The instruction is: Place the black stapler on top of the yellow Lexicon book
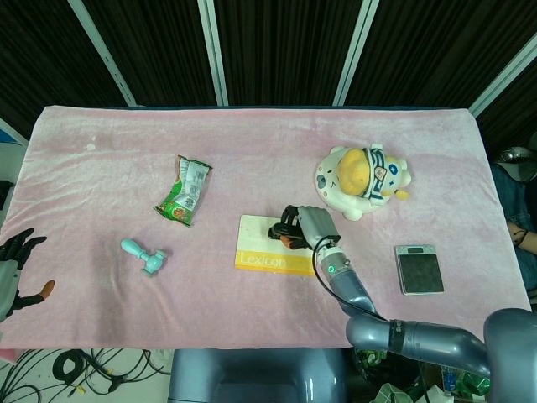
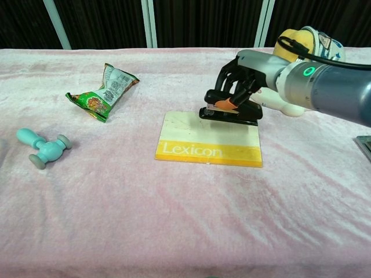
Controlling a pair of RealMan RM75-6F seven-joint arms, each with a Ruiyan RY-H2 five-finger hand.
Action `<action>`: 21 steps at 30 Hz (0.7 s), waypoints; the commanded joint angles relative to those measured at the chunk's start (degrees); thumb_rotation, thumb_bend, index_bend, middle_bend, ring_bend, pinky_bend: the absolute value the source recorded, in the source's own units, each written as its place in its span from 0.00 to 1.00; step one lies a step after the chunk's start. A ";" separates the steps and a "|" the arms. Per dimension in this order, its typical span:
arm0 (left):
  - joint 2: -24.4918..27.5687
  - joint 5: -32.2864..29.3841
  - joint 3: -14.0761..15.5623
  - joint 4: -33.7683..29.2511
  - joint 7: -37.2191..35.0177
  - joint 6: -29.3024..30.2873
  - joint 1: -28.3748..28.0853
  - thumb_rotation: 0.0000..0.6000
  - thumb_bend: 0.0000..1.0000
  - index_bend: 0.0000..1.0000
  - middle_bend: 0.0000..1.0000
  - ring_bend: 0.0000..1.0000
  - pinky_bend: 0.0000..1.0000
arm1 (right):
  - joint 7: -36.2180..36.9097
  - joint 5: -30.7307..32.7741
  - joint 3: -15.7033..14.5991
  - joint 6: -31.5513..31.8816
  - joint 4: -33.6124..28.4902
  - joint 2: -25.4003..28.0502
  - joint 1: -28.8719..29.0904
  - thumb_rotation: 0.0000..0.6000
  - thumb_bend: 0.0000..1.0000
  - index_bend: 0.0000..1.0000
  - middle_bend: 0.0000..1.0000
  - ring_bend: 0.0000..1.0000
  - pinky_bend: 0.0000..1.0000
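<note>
The yellow Lexicon book [image 1: 260, 256] [image 2: 197, 145] lies flat at the middle of the pink table. My right hand [image 1: 304, 225] [image 2: 242, 81] grips the black stapler [image 1: 280, 232] [image 2: 232, 114] from above and holds it over the book's far right part, at or just above the cover. Whether the stapler touches the book cannot be told. My left hand [image 1: 15, 270] rests at the table's left edge, fingers spread, holding nothing; the chest view does not show it.
A plush toy [image 1: 362, 178] [image 2: 301, 49] lies behind my right arm. A green snack packet [image 1: 185, 193] [image 2: 103, 91] and a teal toy [image 1: 144, 256] [image 2: 43, 147] lie to the left. A small dark device [image 1: 419, 269] sits at the right.
</note>
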 commanded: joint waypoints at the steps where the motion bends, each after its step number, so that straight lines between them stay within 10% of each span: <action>1: 0.01 -0.01 0.01 -0.04 -0.03 0.03 0.02 1.00 0.31 0.15 0.02 0.00 0.10 | -1.42 2.55 0.97 1.22 1.84 -2.50 1.74 1.00 0.28 0.54 0.51 0.49 0.45; 21: 0.23 -0.46 -0.06 -0.27 0.02 -0.27 -0.11 1.00 0.31 0.15 0.02 0.00 0.10 | -2.67 2.66 -1.44 0.09 8.10 -8.29 3.30 1.00 0.26 0.51 0.39 0.41 0.44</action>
